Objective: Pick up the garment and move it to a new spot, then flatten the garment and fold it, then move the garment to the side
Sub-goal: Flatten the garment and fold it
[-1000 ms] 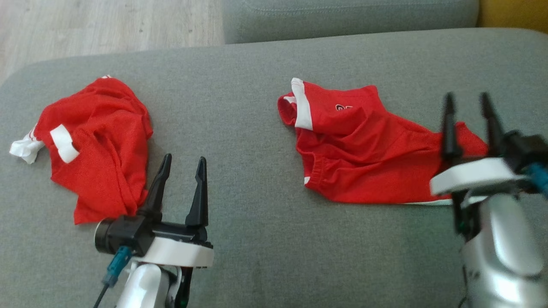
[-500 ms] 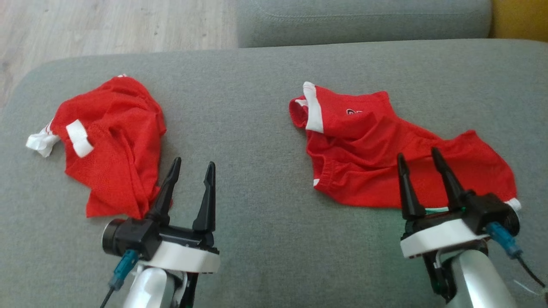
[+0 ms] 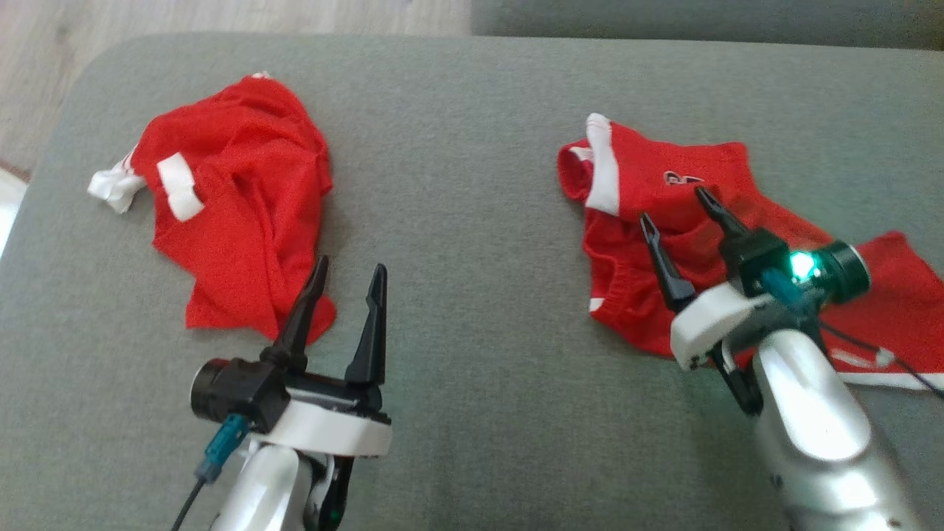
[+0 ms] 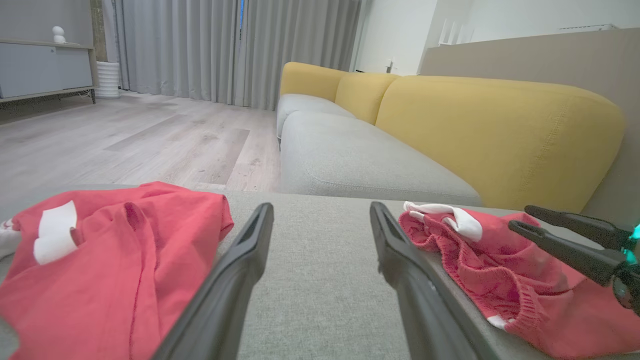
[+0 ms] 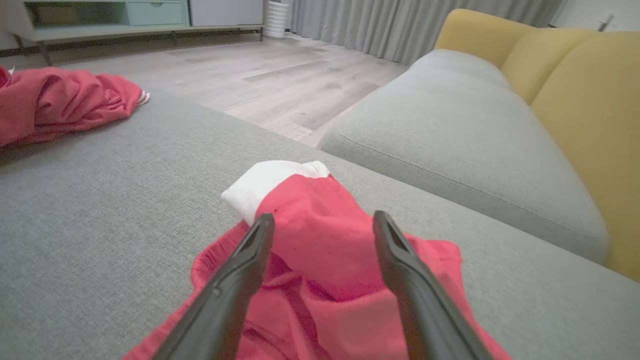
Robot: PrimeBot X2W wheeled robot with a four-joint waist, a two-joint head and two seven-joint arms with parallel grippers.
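The right claw (image 3: pixel 674 204) hangs over the garment (image 3: pixel 627 184), fingers spread wide and empty. The garment's white-edged end lies just ahead of the tips. The left claw (image 3: pixel 351 263), also spread and empty, sits over bare cushion (image 3: pixel 472 332), with a second garment (image 3: pixel 236 199) just beside its left finger.

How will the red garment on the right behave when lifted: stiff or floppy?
The right red garment lies crumpled in soft folds, so it will probably sag limply. Its thin fabric looks light. It seems unlikely to roll.
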